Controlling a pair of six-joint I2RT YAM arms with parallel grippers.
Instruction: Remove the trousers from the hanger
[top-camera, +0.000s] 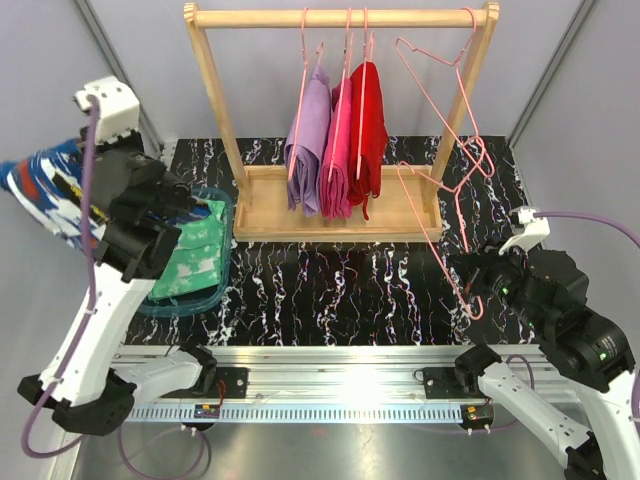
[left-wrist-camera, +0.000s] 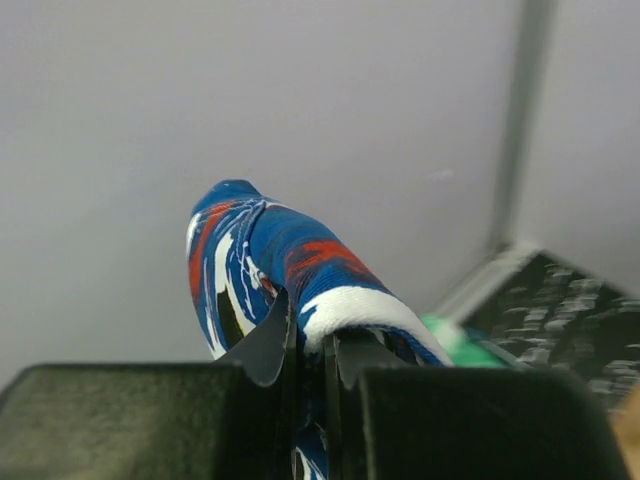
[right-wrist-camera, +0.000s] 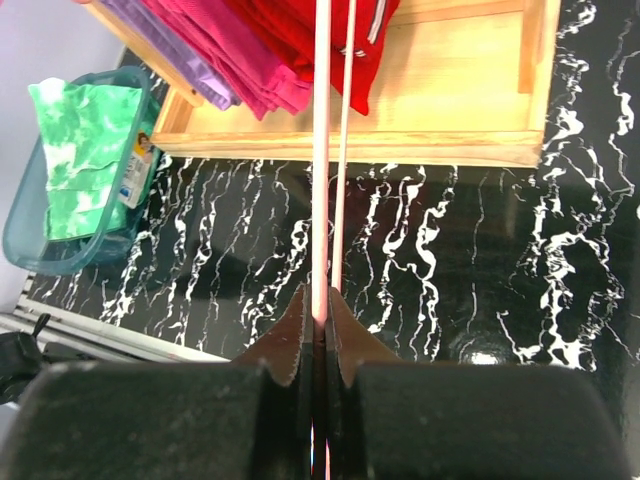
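My left gripper (left-wrist-camera: 310, 335) is shut on the navy blue trousers (left-wrist-camera: 270, 260), which have white and red patches. In the top view that gripper (top-camera: 78, 205) holds the navy pair (top-camera: 38, 190) in the air at the far left, off the table's edge. The mint green trousers (top-camera: 195, 258) lie folded in a teal basket (top-camera: 150, 305), also seen in the right wrist view (right-wrist-camera: 85, 150). My right gripper (right-wrist-camera: 320, 310) is shut on the thin wire of a bare pink hanger (right-wrist-camera: 320, 180), high over the table at the right (top-camera: 470, 278).
A wooden rack (top-camera: 340, 17) stands at the back on its wooden base (top-camera: 260, 205). Lilac (top-camera: 308, 140), pink (top-camera: 338, 150) and red (top-camera: 368, 125) pairs hang from it on pink hangers. Another bare pink hanger (top-camera: 462, 60) hangs at the rail's right end.
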